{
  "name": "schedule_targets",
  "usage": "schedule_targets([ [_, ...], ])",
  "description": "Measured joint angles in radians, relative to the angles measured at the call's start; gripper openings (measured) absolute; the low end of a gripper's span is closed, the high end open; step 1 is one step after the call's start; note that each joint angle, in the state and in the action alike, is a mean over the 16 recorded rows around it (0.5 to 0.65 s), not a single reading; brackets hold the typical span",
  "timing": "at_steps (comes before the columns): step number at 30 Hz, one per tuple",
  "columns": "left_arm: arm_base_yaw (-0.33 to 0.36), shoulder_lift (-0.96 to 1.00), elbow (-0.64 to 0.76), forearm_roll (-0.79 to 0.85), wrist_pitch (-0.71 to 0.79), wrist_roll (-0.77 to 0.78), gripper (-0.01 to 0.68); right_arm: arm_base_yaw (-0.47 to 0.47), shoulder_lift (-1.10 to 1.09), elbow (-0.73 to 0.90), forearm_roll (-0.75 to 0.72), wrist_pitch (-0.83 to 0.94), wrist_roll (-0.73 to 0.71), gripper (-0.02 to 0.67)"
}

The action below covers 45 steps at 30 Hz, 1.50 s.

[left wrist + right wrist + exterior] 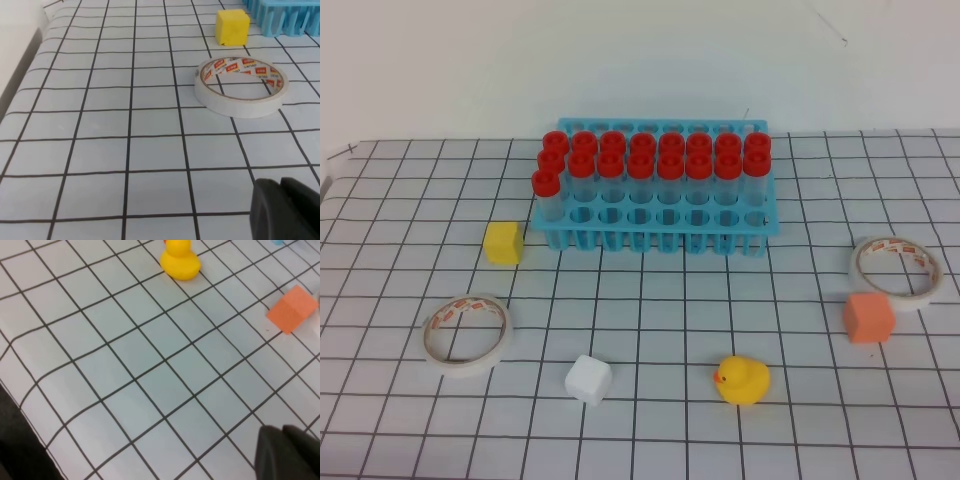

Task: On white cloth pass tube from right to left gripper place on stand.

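The light blue stand (660, 238) sits at the back middle of the white cloth (660, 330), and its corner also shows in the left wrist view (285, 17). Several red-capped tubes (640, 165) stand upright in its rear rows, one more at the left end (546, 190). No tube lies on the cloth or in a gripper. Neither gripper shows in the exterior view. My left gripper (281, 184) is a dark shape low over the cloth, shut and empty. My right gripper (282, 432) is likewise shut with nothing in it.
A yellow cube (503, 243) lies left of the stand, with a tape roll (467, 333) in front of it. A white cube (588, 380) and a yellow duck (742, 381) sit near the front. At the right are a second tape roll (895, 270) and an orange cube (868, 317).
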Motion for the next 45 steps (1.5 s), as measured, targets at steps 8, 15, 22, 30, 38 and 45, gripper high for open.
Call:
schedule_targets([
  [8, 0.0, 0.0, 0.0, 0.0, 0.0, 0.0, -0.001, 0.0, -0.001, 0.0, 0.0, -0.001, 0.002, -0.001],
  [15, 0.0, 0.0, 0.0, 0.0, 0.0, 0.0, -0.001, -0.051, -0.007, 0.0, 0.001, -0.071, 0.018, -0.001],
  [22, 0.0, 0.0, 0.0, 0.0, 0.0, 0.0, -0.001, -0.254, -0.011, 0.0, 0.001, -0.235, 0.026, -0.001],
  [30, 0.0, 0.0, 0.0, 0.0, 0.0, -0.001, -0.001, -0.668, -0.012, 0.0, 0.011, -0.412, 0.02, -0.001],
  [38, 0.0, 0.0, 0.0, 0.0, 0.0, -0.002, -0.001, -1.018, -0.012, 0.0, 0.026, -0.468, 0.021, -0.001],
  [45, 0.0, 0.0, 0.0, 0.0, 0.0, -0.003, -0.001, -1.133, -0.009, 0.001, 0.033, -0.477, 0.015, -0.001],
])
